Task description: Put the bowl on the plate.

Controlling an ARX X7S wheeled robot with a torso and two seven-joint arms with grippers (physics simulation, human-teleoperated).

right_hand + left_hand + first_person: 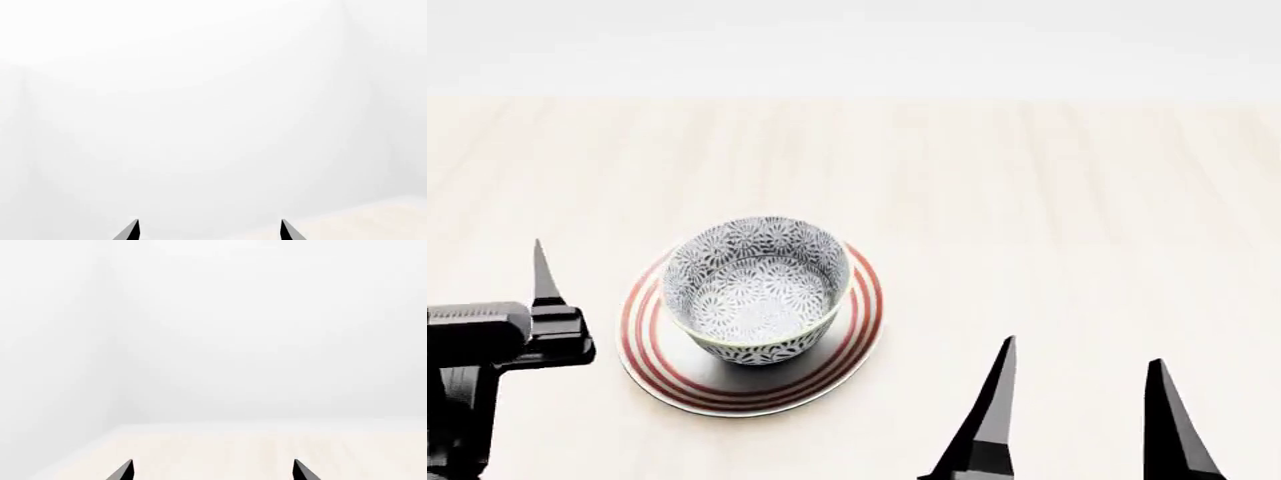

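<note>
The bowl (757, 290) sits upright on the plate (827, 375), a little toward the plate's far-left side, on the pale wooden table (1068, 200), well short of its far edge. Nothing else lies around them. The left gripper (212, 471) and the right gripper (1081, 420) both stand spread wide, holding and touching nothing.

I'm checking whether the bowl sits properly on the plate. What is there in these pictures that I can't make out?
- Plate centre: head view, covered by the bowl, so contact underneath is unseen.
- Left tool: head view, only one finger shows.
- Right tool: head view, base cut by the bottom edge.
- Both wrist views: only fingertips; bowl and plate out of frame.
</note>
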